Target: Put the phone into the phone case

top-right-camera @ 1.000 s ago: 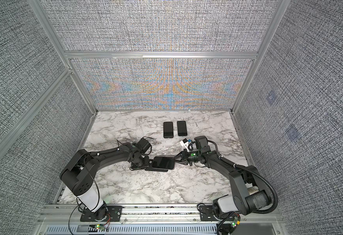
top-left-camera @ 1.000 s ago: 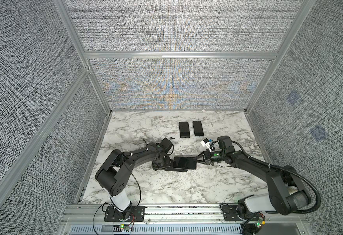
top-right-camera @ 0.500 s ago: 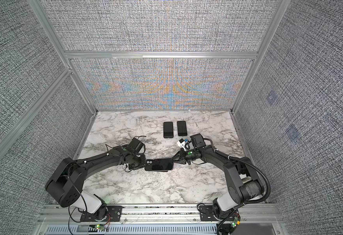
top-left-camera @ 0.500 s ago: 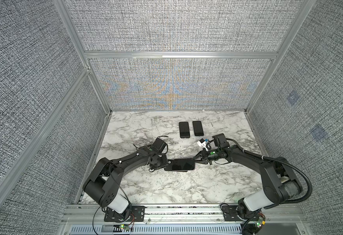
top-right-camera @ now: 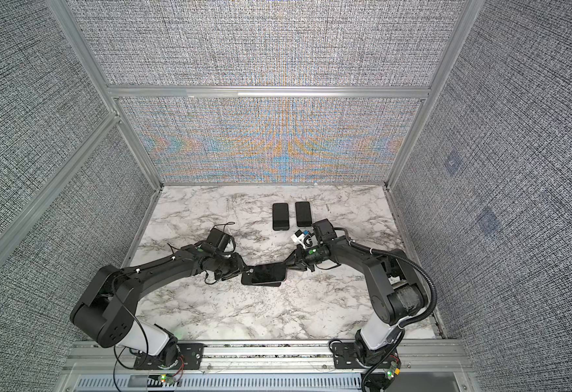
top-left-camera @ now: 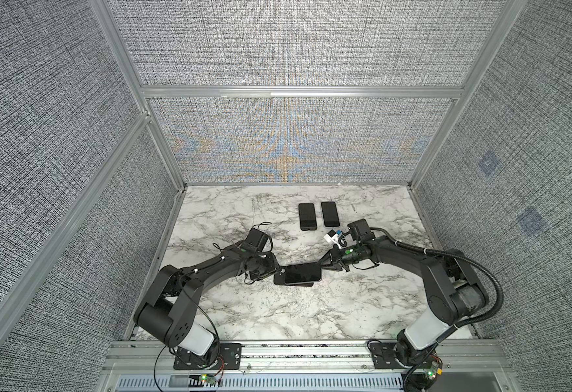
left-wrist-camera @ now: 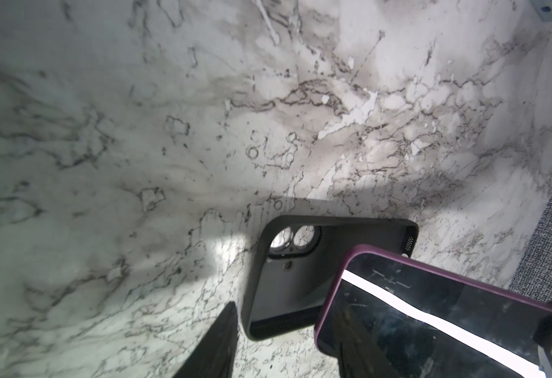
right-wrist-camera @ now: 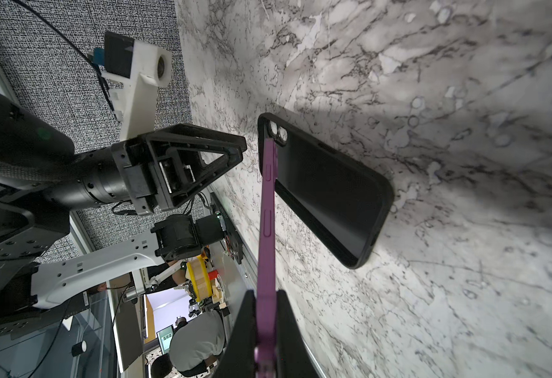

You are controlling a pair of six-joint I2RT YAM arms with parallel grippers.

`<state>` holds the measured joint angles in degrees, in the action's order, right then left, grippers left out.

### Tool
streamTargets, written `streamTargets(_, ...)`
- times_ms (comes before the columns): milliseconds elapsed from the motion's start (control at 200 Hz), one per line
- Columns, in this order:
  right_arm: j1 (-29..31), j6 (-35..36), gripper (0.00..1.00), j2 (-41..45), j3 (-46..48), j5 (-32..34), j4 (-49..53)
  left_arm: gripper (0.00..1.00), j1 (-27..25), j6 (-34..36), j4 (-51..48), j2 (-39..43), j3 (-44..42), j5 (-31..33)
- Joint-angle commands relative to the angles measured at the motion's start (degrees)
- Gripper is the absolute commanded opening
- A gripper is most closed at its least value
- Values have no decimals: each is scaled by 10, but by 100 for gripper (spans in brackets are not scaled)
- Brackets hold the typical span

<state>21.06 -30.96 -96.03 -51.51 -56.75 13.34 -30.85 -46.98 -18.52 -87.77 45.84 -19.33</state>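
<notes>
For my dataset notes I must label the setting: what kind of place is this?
Most likely a robotics lab test cell: grey fabric panels on aluminium framing enclose a marble-patterned table, two robot arms are bolted to a front rail, and a person sits outside.

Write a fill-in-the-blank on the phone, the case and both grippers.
The purple-edged phone is pinched by the right gripper, while the left gripper stands ____.
The phone is not yet seated in the empty black phone case, which lies on the ____-patterned table.
At the table's back lie ____ flat black rectangles side by side.
Missing: open; marble; two.
</notes>
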Motion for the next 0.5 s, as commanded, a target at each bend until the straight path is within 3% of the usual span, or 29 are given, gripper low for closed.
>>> streamTargets(0, 1, 8, 0, -8, -8, -11, 7, 51, 6, -1, 19, -7, 1, -14)
streamTargets(495, 2, 41, 0, -52, -40, 8, 53, 52, 11, -5, 48, -43, -4, -40)
